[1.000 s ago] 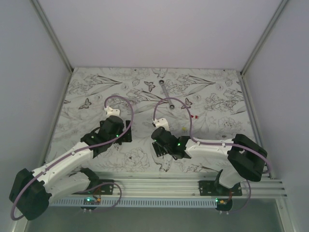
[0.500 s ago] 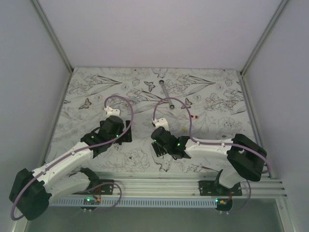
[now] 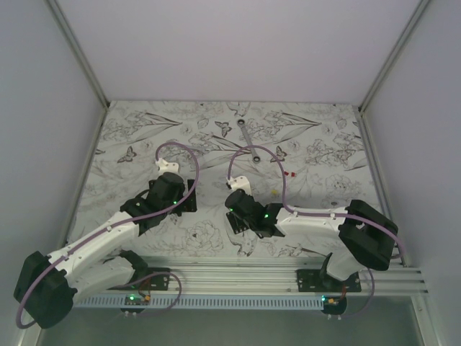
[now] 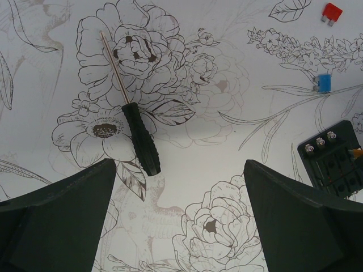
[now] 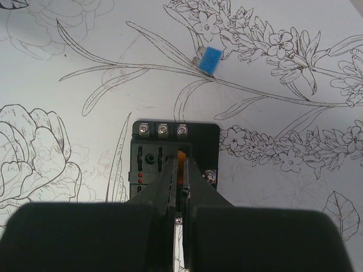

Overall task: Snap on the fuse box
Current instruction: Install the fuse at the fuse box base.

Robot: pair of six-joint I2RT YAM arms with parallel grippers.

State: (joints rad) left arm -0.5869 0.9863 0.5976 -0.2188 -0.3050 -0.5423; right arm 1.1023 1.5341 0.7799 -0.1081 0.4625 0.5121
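Fuse box [image 5: 148, 148], right gripper [image 5: 180, 170] tight on fuse [image 5: 181, 160]

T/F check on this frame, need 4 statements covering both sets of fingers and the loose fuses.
1. The right fingers are shut on an orange fuse over the fuse box. True.
2. The left fingers hold the screwdriver. False: they are open, and the screwdriver lies on the table between them, untouched.
3. The blue fuse is seated in the fuse box. False: it lies loose on the table beyond the box.
4. A red fuse lies loose on the table. True.
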